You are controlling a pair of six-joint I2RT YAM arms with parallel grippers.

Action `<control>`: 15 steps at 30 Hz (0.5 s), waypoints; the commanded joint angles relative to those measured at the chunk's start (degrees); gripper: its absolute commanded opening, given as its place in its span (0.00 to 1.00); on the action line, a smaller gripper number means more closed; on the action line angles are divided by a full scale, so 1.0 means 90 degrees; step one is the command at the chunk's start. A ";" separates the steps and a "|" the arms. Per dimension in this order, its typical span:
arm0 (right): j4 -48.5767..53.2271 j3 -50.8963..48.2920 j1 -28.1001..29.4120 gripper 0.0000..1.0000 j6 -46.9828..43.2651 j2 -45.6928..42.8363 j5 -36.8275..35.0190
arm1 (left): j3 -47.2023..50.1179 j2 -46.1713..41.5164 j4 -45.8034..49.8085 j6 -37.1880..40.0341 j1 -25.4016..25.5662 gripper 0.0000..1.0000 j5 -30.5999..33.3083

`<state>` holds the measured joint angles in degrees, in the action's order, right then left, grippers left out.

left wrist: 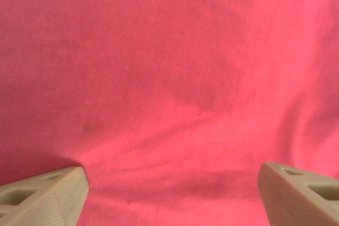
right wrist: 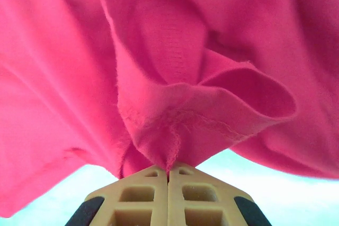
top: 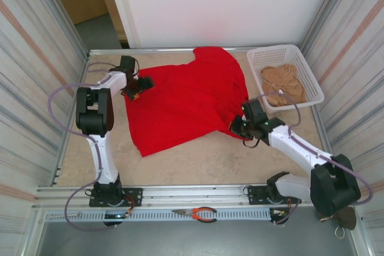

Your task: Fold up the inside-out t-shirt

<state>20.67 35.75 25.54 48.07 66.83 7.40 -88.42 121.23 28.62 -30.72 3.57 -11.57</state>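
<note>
Though soft, rumpled red t-shirt

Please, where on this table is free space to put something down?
The widest bare table is the near strip between the t-shirt hem and the arm bases. A smaller patch lies around the left arm. Crowded: the far right, with the basket and the right claw pinching the t-shirt.

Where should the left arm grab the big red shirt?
Probably the left edge of the bright red cotton t-shirt, coming in low from the left. The cloth lies flat there with its border free on the beige table, the open left jaws hover above it, and the shut right jaws pinch the opposite edge.
</note>
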 commanded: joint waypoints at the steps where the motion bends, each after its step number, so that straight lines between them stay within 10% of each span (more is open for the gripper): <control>1: 0.0533 -0.0514 -0.0187 0.00 0.0342 -0.0388 -0.0284 | 0.0580 0.0057 0.0616 -0.0344 -0.0225 0.85 0.0043; 15: 0.0280 0.0085 -0.1167 0.00 -0.0689 0.0901 0.0257 | 0.5173 -0.3848 -0.0608 -0.2602 -0.0814 0.87 0.0033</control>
<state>23.00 33.56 16.60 45.95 71.48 9.39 -49.89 91.94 22.02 -46.28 -3.90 -12.88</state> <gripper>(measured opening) 0.045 0.871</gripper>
